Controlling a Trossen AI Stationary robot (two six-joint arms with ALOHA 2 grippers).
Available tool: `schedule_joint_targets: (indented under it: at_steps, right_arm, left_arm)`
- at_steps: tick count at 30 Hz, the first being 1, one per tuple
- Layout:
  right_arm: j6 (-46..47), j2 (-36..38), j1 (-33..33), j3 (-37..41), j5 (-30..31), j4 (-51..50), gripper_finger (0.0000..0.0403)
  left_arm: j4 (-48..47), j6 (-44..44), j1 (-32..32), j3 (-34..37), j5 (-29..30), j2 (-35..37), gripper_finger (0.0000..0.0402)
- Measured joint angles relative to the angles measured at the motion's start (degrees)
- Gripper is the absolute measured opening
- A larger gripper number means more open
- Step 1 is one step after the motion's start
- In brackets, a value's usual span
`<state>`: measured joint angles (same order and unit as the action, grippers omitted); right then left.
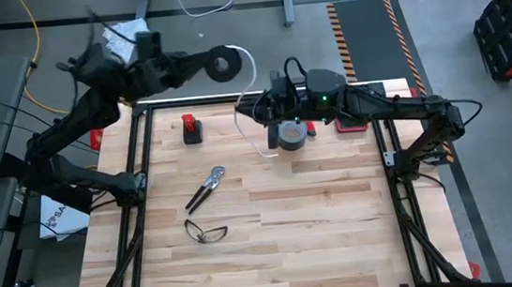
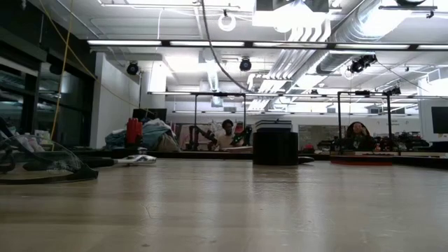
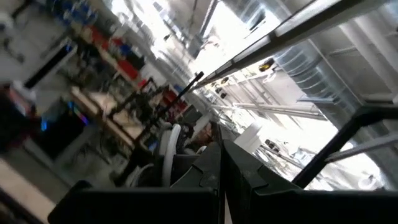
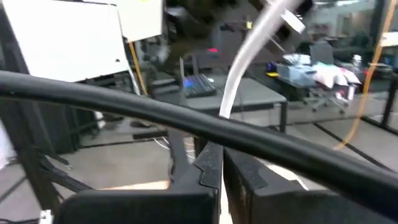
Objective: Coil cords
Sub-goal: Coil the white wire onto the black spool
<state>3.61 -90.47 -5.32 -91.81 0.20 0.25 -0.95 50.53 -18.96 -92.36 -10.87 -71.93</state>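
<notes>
Wooden planks form the table, which fills the lower middle of the high view. At that view's upper centre the left gripper is held aloft past the table's far edge, clamped on a small black spool. From the spool a thin white cord arcs to the right and down toward the right gripper, whose fingers are seen pressed together in its wrist view with the cord rising from between them, so it appears to be pinched there. Just right of that gripper a grey tape roll sits on the table.

The cord is judged light and limp, likely slick, and apt to slip or kink; a pinch close to its free end, with the stiff spool held by its rim, looks soundest.

Only the high view shows both arms and the cord's whole arc. In the right wrist view the cord is seen close up, crossed by a black cable. In the low view none of the cord is shown.
</notes>
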Motion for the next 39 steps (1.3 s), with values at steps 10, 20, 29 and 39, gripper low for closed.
schedule_joint_targets:
  at_steps: [10, 20, 29, 39]
  right_arm:
    - [-0.42, -2.06, 2.93, 0.02, 0.25, 5.56, 0.0001]
    - [-2.68, -1.91, 3.84, 0.02, 0.25, 5.94, 0.0000]
    - [-5.27, -2.03, 3.82, 0.02, 0.25, 8.12, 0.0000]
    - [-5.20, -3.09, 3.95, 0.04, -0.10, 11.10, 0.0000]
  left_arm:
    - [0.74, 4.52, 0.00, 0.00, -0.87, -5.38, 0.0000]
    - [0.42, 4.60, -0.16, 0.00, 2.39, -5.34, 0.0000]
    - [-1.73, 16.48, 2.55, 0.00, -1.92, -5.34, 0.0000]
    - [-2.10, 23.80, 5.03, -0.07, -5.07, -6.17, 0.0000]
